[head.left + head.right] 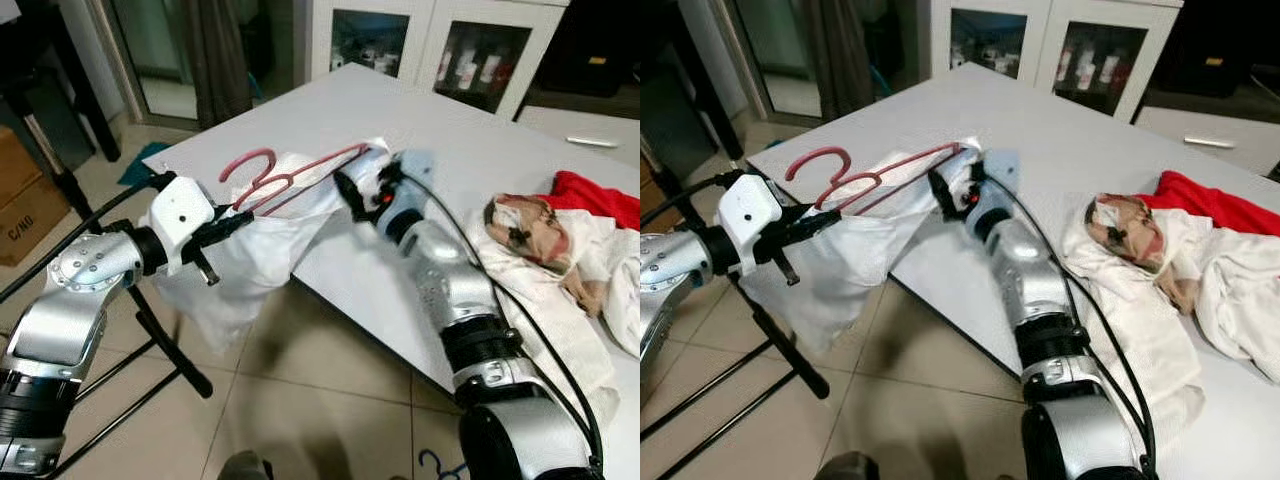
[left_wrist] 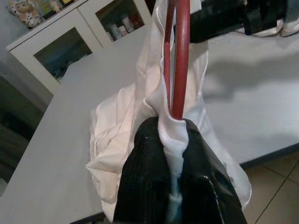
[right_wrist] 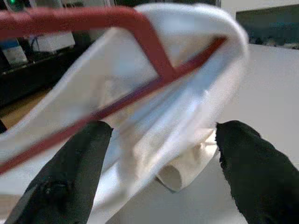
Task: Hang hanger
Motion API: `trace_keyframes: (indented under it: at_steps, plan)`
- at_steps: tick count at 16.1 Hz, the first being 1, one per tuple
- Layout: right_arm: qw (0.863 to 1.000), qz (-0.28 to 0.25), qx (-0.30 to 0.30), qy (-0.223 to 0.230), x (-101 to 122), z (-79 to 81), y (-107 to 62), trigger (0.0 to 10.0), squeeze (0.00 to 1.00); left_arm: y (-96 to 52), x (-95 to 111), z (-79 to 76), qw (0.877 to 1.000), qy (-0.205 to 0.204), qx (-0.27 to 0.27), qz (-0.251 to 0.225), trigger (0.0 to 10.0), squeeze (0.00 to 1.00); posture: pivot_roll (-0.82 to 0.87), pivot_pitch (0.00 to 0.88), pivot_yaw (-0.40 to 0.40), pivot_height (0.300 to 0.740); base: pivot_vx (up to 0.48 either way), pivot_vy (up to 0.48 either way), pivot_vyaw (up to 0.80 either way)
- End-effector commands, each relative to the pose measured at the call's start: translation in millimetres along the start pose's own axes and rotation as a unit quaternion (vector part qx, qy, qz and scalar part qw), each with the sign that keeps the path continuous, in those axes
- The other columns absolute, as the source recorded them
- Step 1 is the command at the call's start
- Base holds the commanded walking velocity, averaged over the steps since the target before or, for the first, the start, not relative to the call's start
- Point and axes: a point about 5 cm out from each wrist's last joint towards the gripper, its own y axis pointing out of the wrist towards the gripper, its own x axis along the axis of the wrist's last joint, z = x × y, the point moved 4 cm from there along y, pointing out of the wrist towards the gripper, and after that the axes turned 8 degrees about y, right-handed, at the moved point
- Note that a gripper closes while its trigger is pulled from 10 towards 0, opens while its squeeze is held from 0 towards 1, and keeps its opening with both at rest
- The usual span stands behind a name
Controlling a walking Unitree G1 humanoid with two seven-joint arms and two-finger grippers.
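closest to me is the tiled floor [image 1: 330, 400], with a black stand [image 1: 150, 330] rising from it by the left arm. just above, off the near corner of the table [image 1: 480, 150], the left pincer [image 1: 225, 228] is closed tight on a fold of the white garment [image 1: 250, 260] and on the lower bar of the red hanger [image 1: 285, 175], the cloth bunched between its black fingers [image 2: 149, 177]. the hanger lies tilted in the air between the two arms, its hook [image 1: 250, 165] toward the left, the garment draped over it and sagging below the table edge. at the hanger's far end, the right pincer [image 1: 360, 195] is spread wide, its fingers [image 3: 70, 172] on either side of the cloth-covered shoulder without pressing on it. farther right on the table lies a heap of clothes [image 1: 560, 250], white and patterned, with a red piece [image 1: 600, 195] behind. at the back stands a white cabinet [image 1: 430, 40] with glass doors.
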Motion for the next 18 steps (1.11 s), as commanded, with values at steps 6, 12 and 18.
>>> trace_keyframes:
  at_steps: [6, 12, 18]
  plan:
    - [1.000, -0.015, -0.001, 0.000, 7, 1.4, 7.2, 0.0, 0.00, 2.7, 12, 1.6, 1.000, 0.020, -0.006, -0.016, 0.0, 0.00, 0.11, 0.000, 0.001, 0.740, 0.000, 0.000, 0.00]
    - [0.999, -0.025, -0.029, -0.001, 10, -11.1, 6.7, 0.0, 0.00, 3.7, 12, 1.0, 1.000, 0.022, -0.007, -0.016, 0.0, 0.00, 0.11, 0.000, 0.001, 0.740, 0.000, 0.000, 0.00]
    - [0.998, -0.066, -0.002, 0.007, 23, -2.3, 6.0, 0.0, 0.00, 4.7, 12, 0.4, 1.000, 0.020, -0.008, -0.016, 0.0, 0.00, 0.10, 0.000, -0.001, 0.740, 0.000, 0.000, 0.00]
